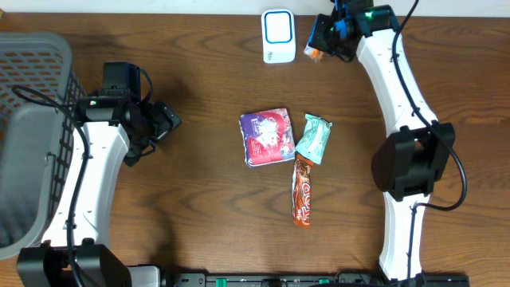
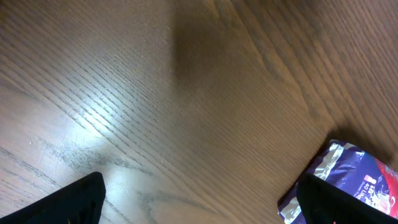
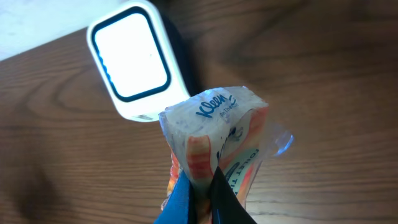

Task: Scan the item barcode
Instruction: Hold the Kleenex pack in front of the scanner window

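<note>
Dark wood-grain tabletop [image 1: 207, 72] fills all 3 views. At the upper middle of the overhead frame stands a white scanner [image 1: 279, 36] with a blue-rimmed window, and just to its right is the right gripper [image 1: 323, 41]. It is clenched on a Kleenex tissue pack [image 3: 214, 134]. In the right wrist view its 2 fingers [image 3: 179, 202] pinch the pack's lower end at the bottom of the frame, so the pack rises from the fingertips with its crinkled white top near the middle of the picture. The scanner's window sits at the upper left of that view, just beyond the pack's top and not touching it. From overhead the pack is mostly hidden under the gripper; only an orange scrap at the gripper's lower left seems to belong to it.

The left gripper [image 1: 163, 123] sits at the left middle of the overhead frame, jaws spread wide and holding nothing. The left wrist view shows its 2 dark fingertips [image 2: 74, 202] in the bottom corners with wood between them. A purple packet [image 1: 267, 138] lies at the centre of the overhead frame, well to the right of that gripper. Just beside its right edge lies a green packet [image 1: 313, 138], and just below that an orange-brown bar [image 1: 302, 190]. A grey basket [image 1: 32, 119] occupies the left edge.
</note>
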`<state>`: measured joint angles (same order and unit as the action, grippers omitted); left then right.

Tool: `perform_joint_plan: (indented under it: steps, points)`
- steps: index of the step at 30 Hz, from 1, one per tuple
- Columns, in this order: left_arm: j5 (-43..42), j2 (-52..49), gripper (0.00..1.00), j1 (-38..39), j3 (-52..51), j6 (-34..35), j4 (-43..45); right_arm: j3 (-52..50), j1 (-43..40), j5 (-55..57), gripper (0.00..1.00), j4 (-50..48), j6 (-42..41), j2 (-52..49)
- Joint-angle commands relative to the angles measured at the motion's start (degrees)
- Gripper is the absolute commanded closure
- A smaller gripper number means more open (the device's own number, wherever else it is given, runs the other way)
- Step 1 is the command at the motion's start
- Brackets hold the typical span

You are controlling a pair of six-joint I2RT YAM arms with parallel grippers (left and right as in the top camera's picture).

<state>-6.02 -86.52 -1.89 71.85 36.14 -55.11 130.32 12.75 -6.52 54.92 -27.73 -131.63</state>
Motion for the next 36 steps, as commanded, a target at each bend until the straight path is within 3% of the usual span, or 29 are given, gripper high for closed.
perform_joint_plan:
  steps: [1,26,31,36]
  points:
    - [0.57,0.15,0.02,-0.31,0.00,-0.35,-0.11,-0.04,1.53,-0.44,0.99,-0.48,1.25,0.24]
    - [0.57,0.15,0.02,-0.31,0.00,-0.35,-0.11,-4.90,1.92,1.36,0.99,-5.29,4.44,0.24]
    - [0.57,0.15,0.02,-0.31,0.00,-0.35,-0.11,-4.90,1.92,-1.57,0.99,-7.91,4.48,0.24]
    - [0.57,0.15,0.02,-0.31,0.00,-0.35,-0.11,-4.90,1.92,-10.64,0.99,-16.79,4.39,0.24]
